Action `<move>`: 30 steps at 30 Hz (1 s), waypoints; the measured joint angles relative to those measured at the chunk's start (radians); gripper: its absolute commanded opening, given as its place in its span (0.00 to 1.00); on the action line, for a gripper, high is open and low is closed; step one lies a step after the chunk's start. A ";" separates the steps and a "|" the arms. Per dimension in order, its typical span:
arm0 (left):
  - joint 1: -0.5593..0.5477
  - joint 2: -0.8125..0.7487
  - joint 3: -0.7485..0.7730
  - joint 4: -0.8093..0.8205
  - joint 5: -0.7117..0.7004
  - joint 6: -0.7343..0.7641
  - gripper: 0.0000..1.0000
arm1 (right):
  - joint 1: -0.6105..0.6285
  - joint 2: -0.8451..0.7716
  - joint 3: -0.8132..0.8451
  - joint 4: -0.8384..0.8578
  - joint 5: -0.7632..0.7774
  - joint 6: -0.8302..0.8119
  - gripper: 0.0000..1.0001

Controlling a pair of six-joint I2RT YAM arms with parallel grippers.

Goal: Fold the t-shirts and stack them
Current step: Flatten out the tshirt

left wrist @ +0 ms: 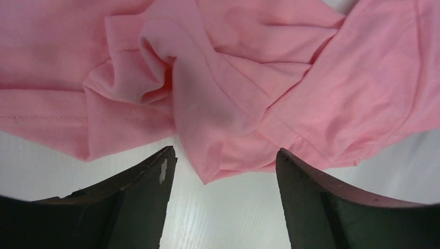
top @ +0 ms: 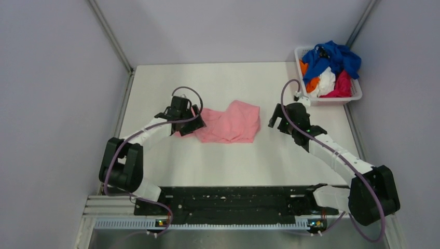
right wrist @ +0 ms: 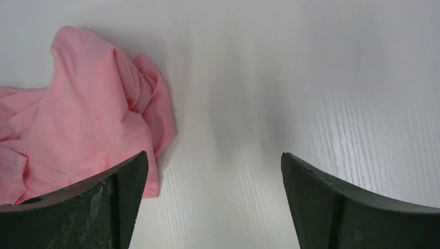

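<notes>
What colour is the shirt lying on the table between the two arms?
The shirt is plain light pink; the left wrist view shows it best.

We see light salmon-pink soft cloth t-shirt [top: 231, 123]: crumpled, loosely bunched, folds overlapping, lying well left of white plastic lattice basket [top: 332, 98]. We note royal blue cloth shirt [top: 334, 56] heaped on top of basket; orange shirt [top: 311, 83], white shirt [top: 326, 80], magenta shirt [top: 343, 85] wadded beneath, inside it.
</notes>
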State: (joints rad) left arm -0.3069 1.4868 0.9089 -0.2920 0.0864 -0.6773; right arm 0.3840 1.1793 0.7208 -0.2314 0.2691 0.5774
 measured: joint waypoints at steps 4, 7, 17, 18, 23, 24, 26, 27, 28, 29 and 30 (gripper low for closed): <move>-0.003 0.085 0.010 -0.038 -0.014 0.002 0.72 | 0.000 0.051 -0.007 0.040 -0.005 0.019 0.94; -0.004 0.126 0.011 -0.063 -0.026 0.003 0.71 | 0.000 0.101 -0.007 0.059 -0.005 0.029 0.94; -0.040 0.223 0.068 -0.023 -0.005 0.004 0.00 | 0.000 0.275 -0.006 0.199 -0.034 0.048 0.85; -0.040 0.228 0.068 -0.022 0.000 0.002 0.00 | 0.000 0.300 -0.005 0.212 -0.043 0.052 0.82; -0.040 0.199 0.047 -0.014 -0.001 0.003 0.00 | 0.000 0.412 0.043 0.277 -0.095 0.058 0.70; -0.040 0.179 0.033 -0.015 -0.002 0.002 0.00 | 0.000 0.433 0.055 0.294 -0.119 0.060 0.68; -0.040 0.137 0.006 -0.015 -0.001 -0.003 0.00 | 0.000 0.465 0.068 0.341 -0.168 0.062 0.65; -0.040 0.110 -0.012 -0.014 0.000 -0.005 0.00 | 0.000 0.476 0.069 0.367 -0.190 0.063 0.63; -0.040 0.090 -0.024 -0.014 0.001 -0.006 0.00 | 0.000 0.487 0.072 0.389 -0.216 0.065 0.60; -0.040 0.078 -0.033 -0.014 0.002 -0.008 0.00 | 0.000 0.496 0.072 0.408 -0.234 0.069 0.56; -0.040 0.068 -0.040 -0.015 0.003 -0.010 0.00 | 0.002 0.505 0.072 0.427 -0.254 0.071 0.54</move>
State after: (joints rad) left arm -0.3473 1.5547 0.8684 -0.3073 0.0895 -0.6868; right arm 0.3859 1.6848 0.7929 0.1955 0.0147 0.6487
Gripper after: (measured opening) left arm 0.018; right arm 0.613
